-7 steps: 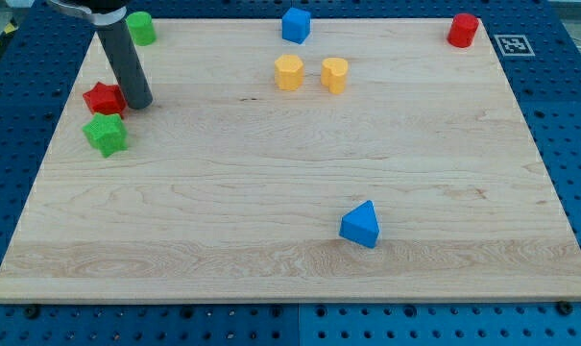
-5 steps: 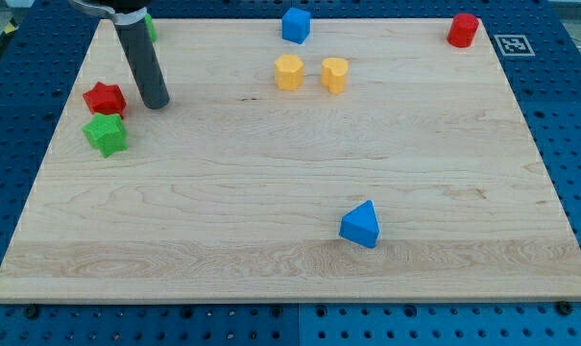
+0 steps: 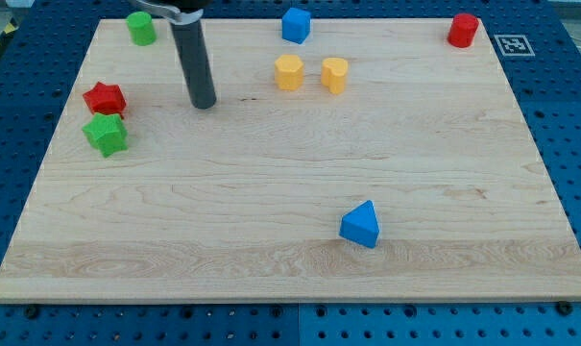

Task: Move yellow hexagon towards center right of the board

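Observation:
The yellow hexagon (image 3: pixel 288 72) sits on the wooden board (image 3: pixel 290 192) near the view's top, a little left of centre. A second yellow block (image 3: pixel 334 75), heart-like in shape, stands just to its right. My tip (image 3: pixel 204 104) rests on the board to the left of the hexagon, about ninety pixels away and slightly lower, touching no block. The dark rod rises from it towards the view's top edge.
A red star (image 3: pixel 105 98) and a green star (image 3: pixel 106 134) lie at the left edge. A green cylinder (image 3: pixel 141 28) is at top left, a blue block (image 3: pixel 295 25) at top centre, a red cylinder (image 3: pixel 463 30) at top right, a blue triangle (image 3: pixel 361 225) lower centre.
My tip has slid to the right, away from the red star and towards the yellow hexagon. No block has moved.

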Robot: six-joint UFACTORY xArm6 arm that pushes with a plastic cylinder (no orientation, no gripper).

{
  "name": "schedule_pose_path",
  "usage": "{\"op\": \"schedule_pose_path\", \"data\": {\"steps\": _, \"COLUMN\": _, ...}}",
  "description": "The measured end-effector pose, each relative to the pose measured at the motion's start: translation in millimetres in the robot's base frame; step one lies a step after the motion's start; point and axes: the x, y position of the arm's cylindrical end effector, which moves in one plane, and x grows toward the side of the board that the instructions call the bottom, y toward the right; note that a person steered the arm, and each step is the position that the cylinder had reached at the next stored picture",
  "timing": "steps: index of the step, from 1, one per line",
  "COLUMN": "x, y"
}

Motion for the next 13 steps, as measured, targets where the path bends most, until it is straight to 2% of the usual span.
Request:
{"op": "schedule_pose_path", "data": {"steps": 2, "x": -54.1, "y": 44.0}}
{"op": "schedule_pose_path", "data": {"steps": 4, "x": -83.9, "y": 72.3}}
{"op": "schedule_pose_path", "data": {"steps": 5, "x": -75.1, "y": 99.3}}
{"op": "schedule_pose_path", "data": {"steps": 8, "x": -22.2, "y": 125.0}}
{"op": "schedule_pose_path", "data": {"steps": 11, "x": 6.8, "y": 109.0}}
{"op": "schedule_pose_path", "data": {"steps": 13, "x": 45.6, "y": 137.6}}
